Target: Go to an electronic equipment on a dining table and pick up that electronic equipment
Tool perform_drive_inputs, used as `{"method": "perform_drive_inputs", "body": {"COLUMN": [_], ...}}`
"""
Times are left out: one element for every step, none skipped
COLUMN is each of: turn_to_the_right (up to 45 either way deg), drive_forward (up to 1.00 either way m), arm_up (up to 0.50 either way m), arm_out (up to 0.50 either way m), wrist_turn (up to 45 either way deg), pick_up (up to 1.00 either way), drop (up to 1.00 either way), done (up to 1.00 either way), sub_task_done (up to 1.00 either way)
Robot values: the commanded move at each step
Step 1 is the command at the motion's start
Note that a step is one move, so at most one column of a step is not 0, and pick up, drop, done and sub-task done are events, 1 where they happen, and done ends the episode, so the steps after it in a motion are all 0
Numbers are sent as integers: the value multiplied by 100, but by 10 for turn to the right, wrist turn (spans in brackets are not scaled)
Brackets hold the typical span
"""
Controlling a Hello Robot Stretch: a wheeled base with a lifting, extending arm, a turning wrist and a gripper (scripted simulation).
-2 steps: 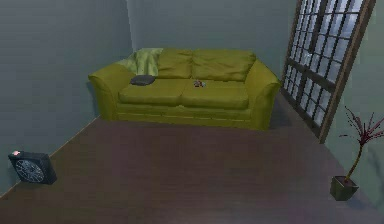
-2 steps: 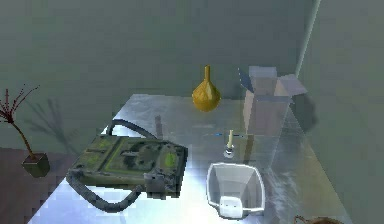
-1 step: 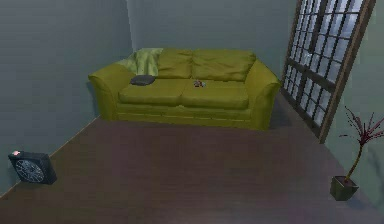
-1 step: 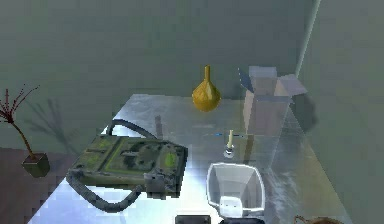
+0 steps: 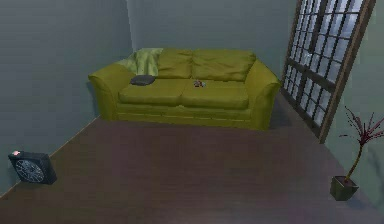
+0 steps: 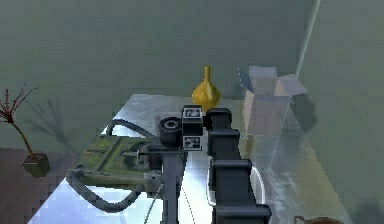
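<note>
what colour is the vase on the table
The vase is golden yellow; it shows best in the arm side view.

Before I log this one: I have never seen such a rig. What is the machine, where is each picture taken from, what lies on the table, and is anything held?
This is a wheeled robot with one extending arm ending in a two-finger hand. The forward view looks ahead: a yellow sofa, a window, a potted plant. The arm side view looks out where the arm reaches: a pale table bears a yellow vase, an open box and a flat greenish device with the hand's two curved fingers around it. The hand is at that device; I cannot tell whether it holds anything.
</note>
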Motion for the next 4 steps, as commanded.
{"method": "perform_drive_inputs", "body": {"turn_to_the_right": [0, 0, 0, 0], "drive_forward": [0, 0, 0, 0], "arm_up": [0, 0, 0, 0], "arm_out": [0, 0, 0, 0], "wrist_turn": [450, 450, 450, 240], "pick_up": [0, 0, 0, 0], "drop": [0, 0, 0, 0], "done": [0, 0, 0, 0], "sub_task_done": [0, 0, 0, 0]}}
